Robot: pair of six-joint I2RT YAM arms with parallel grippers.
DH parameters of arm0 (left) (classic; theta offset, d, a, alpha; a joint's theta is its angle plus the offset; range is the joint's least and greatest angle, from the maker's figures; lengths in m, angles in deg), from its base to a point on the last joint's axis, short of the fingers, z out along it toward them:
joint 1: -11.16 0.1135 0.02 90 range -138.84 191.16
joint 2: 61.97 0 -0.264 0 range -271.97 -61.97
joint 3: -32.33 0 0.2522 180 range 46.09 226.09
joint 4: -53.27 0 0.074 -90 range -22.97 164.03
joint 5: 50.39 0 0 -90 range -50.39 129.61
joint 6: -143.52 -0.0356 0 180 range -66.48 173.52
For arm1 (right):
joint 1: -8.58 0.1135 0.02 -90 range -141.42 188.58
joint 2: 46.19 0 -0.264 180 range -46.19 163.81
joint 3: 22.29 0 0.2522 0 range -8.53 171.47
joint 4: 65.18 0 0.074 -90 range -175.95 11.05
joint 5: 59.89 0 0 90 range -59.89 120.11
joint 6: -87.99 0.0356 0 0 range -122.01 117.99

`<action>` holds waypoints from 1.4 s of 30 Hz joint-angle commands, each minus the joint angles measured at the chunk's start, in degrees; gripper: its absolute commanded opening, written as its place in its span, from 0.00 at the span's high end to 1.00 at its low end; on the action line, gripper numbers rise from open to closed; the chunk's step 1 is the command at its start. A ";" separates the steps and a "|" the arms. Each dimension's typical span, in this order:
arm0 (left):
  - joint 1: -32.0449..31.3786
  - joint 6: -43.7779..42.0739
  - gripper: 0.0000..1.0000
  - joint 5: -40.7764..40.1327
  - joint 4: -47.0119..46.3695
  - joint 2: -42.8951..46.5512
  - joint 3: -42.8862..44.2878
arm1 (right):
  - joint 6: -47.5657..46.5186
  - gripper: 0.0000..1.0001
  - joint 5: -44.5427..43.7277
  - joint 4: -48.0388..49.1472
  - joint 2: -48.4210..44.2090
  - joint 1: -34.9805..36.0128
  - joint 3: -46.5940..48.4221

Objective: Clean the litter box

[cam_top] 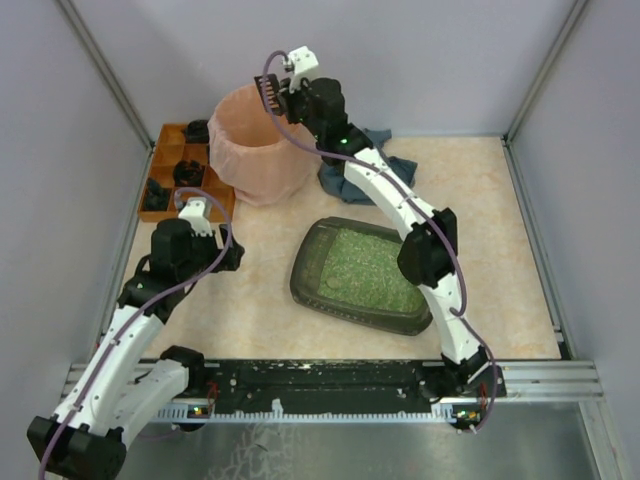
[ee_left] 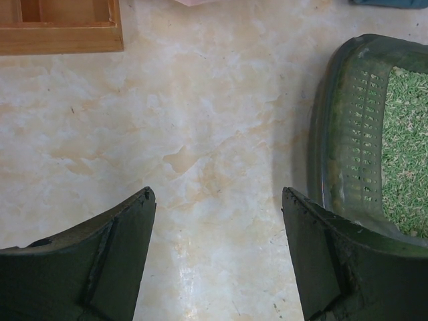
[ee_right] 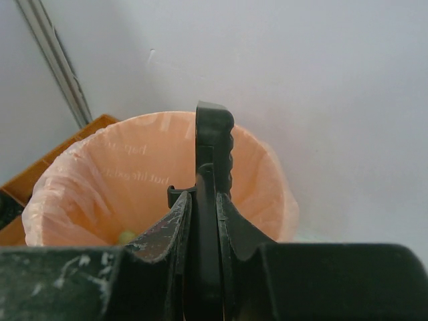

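The litter box [cam_top: 312, 250], a dark olive tray of green granules, lies right of centre on the table. Its slotted left rim [ee_left: 348, 120] shows in the left wrist view. My left gripper [cam_top: 228, 256] [ee_left: 217, 194] hovers open over bare tabletop just left of the box, holding nothing. Raised at the back, my right gripper [cam_top: 288, 92] [ee_right: 204, 200] is shut on a black slotted scoop [cam_top: 270, 95] [ee_right: 214, 134]. The scoop stands above the mouth of the round pink-lined bin [cam_top: 255, 150] [ee_right: 120, 174]. A small pale lump [ee_right: 127, 235] lies inside the bin.
An orange compartmented wooden tray [cam_top: 165, 175] [ee_left: 60, 27] with dark items sits at the back left beside the bin. A blue-grey cloth [cam_top: 385, 150] lies behind the litter box. Grey walls close the left, back and right sides.
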 commanded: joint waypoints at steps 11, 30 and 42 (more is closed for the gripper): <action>-0.39 -3.01 0.14 8.41 -4.03 -0.14 -0.23 | -12.29 1.00 -9.39 12.67 -19.99 3.53 -9.35; -22.83 -4.74 0.00 1.89 -14.83 -21.75 9.04 | 17.88 1.00 -20.32 -3.73 -88.62 4.21 -77.55; -28.19 -9.63 0.00 -3.51 -8.98 -47.80 24.21 | 30.82 1.00 -18.20 -24.21 -105.00 4.24 -89.24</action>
